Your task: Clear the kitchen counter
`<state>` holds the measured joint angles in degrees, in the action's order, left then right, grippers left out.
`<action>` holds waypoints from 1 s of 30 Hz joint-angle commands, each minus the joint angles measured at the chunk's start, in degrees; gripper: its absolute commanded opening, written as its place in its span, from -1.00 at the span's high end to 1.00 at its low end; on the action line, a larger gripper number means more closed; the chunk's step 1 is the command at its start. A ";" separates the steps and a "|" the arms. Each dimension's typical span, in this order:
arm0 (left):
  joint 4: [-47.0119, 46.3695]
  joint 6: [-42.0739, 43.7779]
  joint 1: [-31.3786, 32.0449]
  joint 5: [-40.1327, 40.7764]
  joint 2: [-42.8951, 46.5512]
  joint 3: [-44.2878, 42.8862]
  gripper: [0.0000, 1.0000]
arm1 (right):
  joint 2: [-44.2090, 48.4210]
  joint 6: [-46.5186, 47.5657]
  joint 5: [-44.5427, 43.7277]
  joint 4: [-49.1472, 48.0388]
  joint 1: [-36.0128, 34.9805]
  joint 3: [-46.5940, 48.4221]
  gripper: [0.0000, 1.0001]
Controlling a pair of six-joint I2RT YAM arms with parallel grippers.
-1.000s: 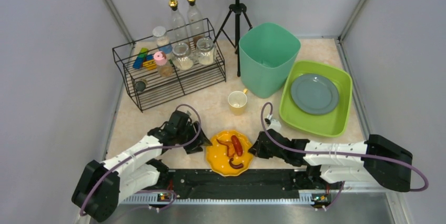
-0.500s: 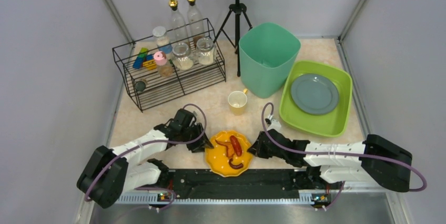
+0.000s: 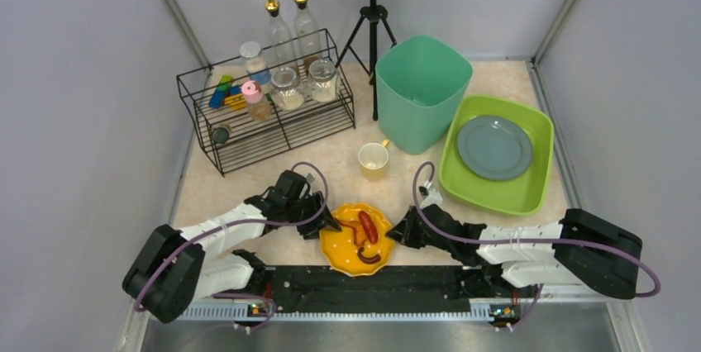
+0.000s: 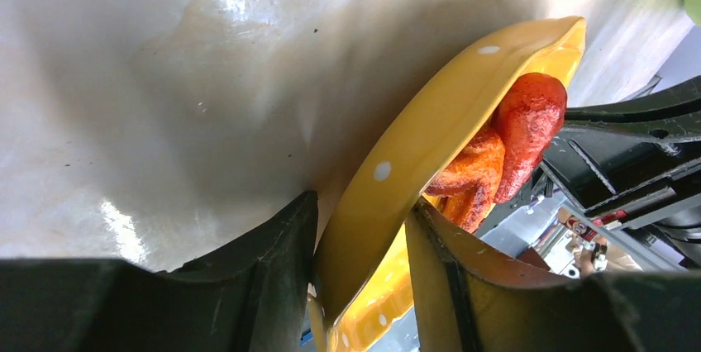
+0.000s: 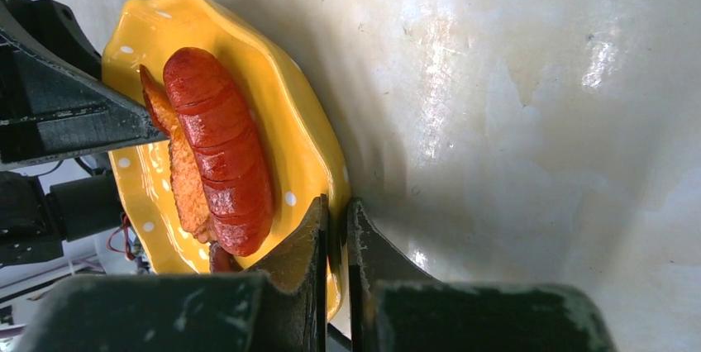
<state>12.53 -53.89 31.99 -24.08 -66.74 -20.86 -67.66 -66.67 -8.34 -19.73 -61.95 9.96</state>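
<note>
1. Counter layout, top view: kitchen counter [image 3: 248,191] spans the floor of the grey-walled cell, with a black rail along its near edge.
2. Yellow plate [image 3: 339,249] sits at the near edge of the counter, just ahead of the rail and between the two arms. It carries a red sausage [image 3: 369,226] and some smaller browned pieces.
3. Left gripper [image 3: 328,225]: the wrist view shows its fingers [image 4: 273,244] on either side of the plate's left rim. The claw is part open and not clamped on the plate, which lies flat on the counter.
4. Right gripper [image 3: 395,232]: clenched on the right rim, which is pinched thin between the fingers [image 5: 298,244].
5. Farther back: yellow cup [image 3: 373,159], green tub [image 3: 420,88], lime tray [image 3: 541,145] holding a grey plate [image 3: 494,147], and black wire rack [image 3: 264,112] with jars and bottles.
</note>
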 commanded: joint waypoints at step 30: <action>-15.72 -4.62 3.23 -0.78 11.41 8.21 1.00 | 4.85 2.78 1.39 10.91 0.06 4.57 1.00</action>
<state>0.08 -56.86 34.26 -24.32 -58.54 -12.38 -63.77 -65.56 -9.56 -12.29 -61.36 11.60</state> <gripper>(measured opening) 0.392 0.051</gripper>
